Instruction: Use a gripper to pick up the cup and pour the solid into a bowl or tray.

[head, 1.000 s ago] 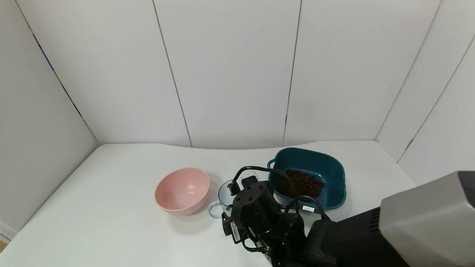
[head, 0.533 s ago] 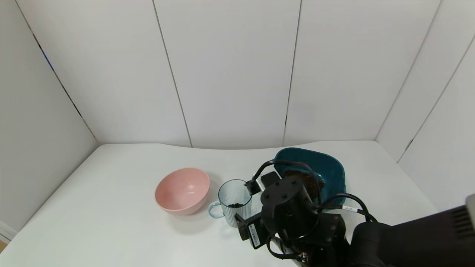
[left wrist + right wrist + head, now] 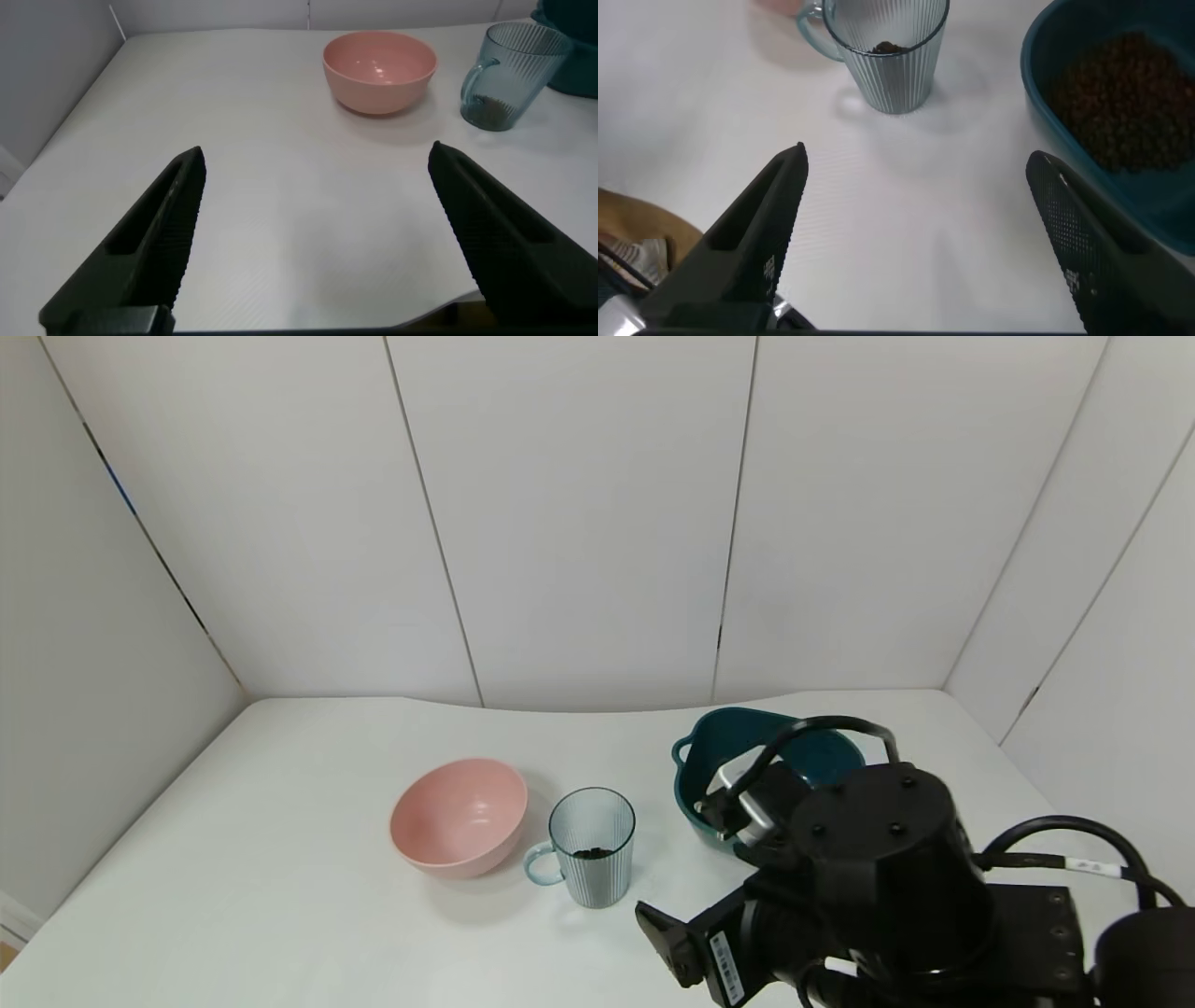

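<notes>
The ribbed pale blue cup [image 3: 591, 847] stands upright on the table between the pink bowl and the teal basin [image 3: 702, 758], held by nothing. A few dark pieces lie at its bottom [image 3: 889, 47]. The heap of brown solid [image 3: 1125, 98] lies in the basin [image 3: 1036, 79]. In the head view my right arm [image 3: 878, 868] covers most of the basin. My right gripper [image 3: 917, 154] is open and empty, over bare table short of the cup [image 3: 887, 51] and beside the basin. My left gripper [image 3: 318, 149] is open and empty, far from the cup [image 3: 512, 70].
A round pink bowl [image 3: 457, 814] stands empty just left of the cup, and also shows in the left wrist view [image 3: 379, 67]. White wall panels close the table at the back and sides. The table's near edge shows under the right gripper.
My right arm has drawn away from the cup, moving right and toward the near edge. The cup now stands uncovered, and the arm hides more of the basin.
</notes>
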Controlling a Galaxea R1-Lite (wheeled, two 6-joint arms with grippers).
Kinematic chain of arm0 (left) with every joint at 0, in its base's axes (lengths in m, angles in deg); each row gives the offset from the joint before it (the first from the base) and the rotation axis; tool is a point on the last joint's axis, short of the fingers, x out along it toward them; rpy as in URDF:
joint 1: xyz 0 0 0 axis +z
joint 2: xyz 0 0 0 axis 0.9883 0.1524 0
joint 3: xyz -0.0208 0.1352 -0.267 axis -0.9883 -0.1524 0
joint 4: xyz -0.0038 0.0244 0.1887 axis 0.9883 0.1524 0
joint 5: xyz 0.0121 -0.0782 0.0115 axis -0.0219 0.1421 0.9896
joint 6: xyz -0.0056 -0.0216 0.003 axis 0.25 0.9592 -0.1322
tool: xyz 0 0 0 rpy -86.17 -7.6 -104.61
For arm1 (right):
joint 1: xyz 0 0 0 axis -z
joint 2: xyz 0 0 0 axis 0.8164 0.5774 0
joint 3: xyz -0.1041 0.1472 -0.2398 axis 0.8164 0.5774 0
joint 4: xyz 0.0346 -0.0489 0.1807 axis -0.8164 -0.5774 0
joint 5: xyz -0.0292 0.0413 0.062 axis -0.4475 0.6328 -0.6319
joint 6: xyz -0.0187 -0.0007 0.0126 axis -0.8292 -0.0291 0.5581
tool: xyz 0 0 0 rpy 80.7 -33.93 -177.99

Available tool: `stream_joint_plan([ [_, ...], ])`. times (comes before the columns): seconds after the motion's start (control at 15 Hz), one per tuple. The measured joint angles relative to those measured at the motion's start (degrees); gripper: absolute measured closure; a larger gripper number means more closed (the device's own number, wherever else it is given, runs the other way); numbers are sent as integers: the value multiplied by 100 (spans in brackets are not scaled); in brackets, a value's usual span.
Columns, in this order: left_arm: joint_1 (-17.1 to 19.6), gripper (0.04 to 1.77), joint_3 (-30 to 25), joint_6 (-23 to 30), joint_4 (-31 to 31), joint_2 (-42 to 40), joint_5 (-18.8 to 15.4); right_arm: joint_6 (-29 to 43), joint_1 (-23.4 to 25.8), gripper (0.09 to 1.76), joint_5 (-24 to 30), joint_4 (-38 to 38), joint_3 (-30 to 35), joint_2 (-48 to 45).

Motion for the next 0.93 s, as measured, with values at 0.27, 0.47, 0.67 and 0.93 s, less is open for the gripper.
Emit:
stream_joint_plan([
  [0.27,0,9,0,0,0,0,2,49,140,15,364,-29,168,-485],
  [0.47,0,9,0,0,2,0,0,24,396,15,312,-24,364,-631],
  [0.67,0,9,0,0,0,0,0,-336,603,15,347,41,645,-769],
  [0.93,0,9,0,0,0,0,2,-780,694,15,806,-29,1023,-1180],
])
